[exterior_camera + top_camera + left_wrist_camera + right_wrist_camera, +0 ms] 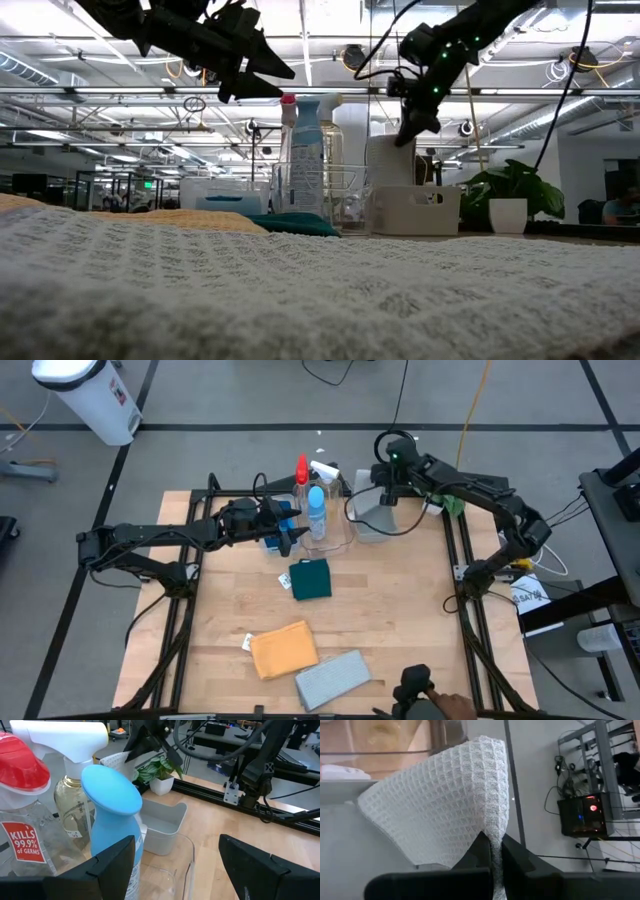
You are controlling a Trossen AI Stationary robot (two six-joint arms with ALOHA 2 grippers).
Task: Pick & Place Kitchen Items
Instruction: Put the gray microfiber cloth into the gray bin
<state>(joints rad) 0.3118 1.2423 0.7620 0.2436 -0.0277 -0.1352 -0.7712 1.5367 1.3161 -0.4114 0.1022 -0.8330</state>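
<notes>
Spray bottles (314,508) in clear bin (345,540) — left hand (290,530) alongside, agape.

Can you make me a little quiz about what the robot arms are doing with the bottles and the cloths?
1. True or false: the right gripper is shut on a grey waffle cloth.
2. Which bottle top is nearest the left gripper? A) red top B) blue top C) white top
3. How many folded cloths lie flat on the table in the high view?

Key
1. True; it pinches the cloth's edge above a bin.
2. B; the blue-topped spray bottle stands right by its open fingers.
3. Three: the dark-green cloth, orange cloth and grey cloth.
</notes>
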